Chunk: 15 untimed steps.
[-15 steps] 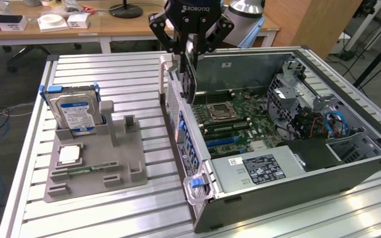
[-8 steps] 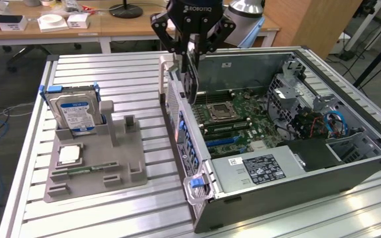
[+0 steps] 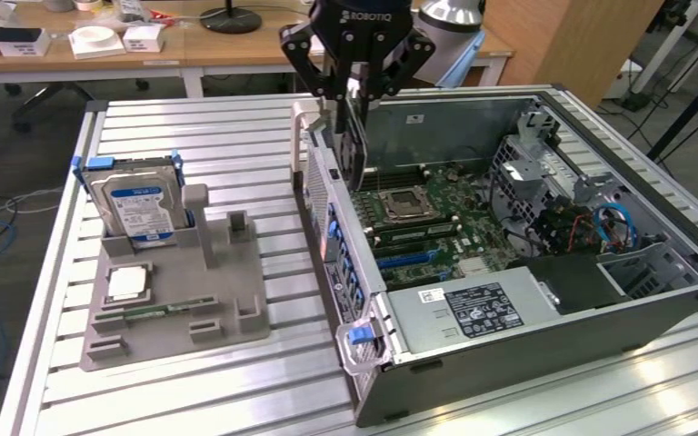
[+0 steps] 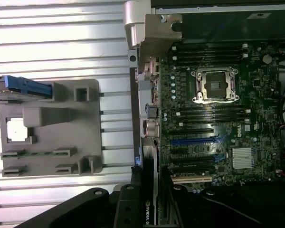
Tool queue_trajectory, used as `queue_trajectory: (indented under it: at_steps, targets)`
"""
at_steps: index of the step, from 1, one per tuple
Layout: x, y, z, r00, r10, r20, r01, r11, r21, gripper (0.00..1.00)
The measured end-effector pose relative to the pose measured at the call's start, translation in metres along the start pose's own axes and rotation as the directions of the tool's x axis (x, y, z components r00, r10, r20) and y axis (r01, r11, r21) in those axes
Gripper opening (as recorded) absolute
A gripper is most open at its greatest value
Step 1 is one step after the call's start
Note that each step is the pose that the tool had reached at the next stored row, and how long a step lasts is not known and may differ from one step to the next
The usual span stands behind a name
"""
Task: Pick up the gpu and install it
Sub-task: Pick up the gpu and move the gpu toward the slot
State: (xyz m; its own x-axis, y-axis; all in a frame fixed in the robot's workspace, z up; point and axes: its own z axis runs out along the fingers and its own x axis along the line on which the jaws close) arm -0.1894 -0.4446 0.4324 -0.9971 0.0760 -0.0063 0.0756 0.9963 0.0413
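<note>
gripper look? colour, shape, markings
The gripper is matte black with white ROBOTIQ lettering across its body. Two jaws hang from it on angular bar linkages with open gaps between the bars. In the wrist view its housing is black and rounded.

There is one gripper (image 3: 356, 94), one gpu (image 3: 352, 150), one open computer case (image 3: 543, 350), one grey holder (image 3: 222, 272), one hard drive (image 3: 141, 207), one processor chip (image 3: 127, 283), one memory stick (image 3: 161, 311) and one slatted table (image 3: 204, 136).

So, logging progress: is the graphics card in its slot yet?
Out: the card hangs upright in the gripper above the open case.
</note>
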Motion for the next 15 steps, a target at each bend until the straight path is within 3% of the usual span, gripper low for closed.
queue_trajectory:
  at_steps: [15]
  targets:
    - [-0.0056,0.0004,0.0004,1.0,0.0,0.0,0.0,1.0,0.0,0.26]
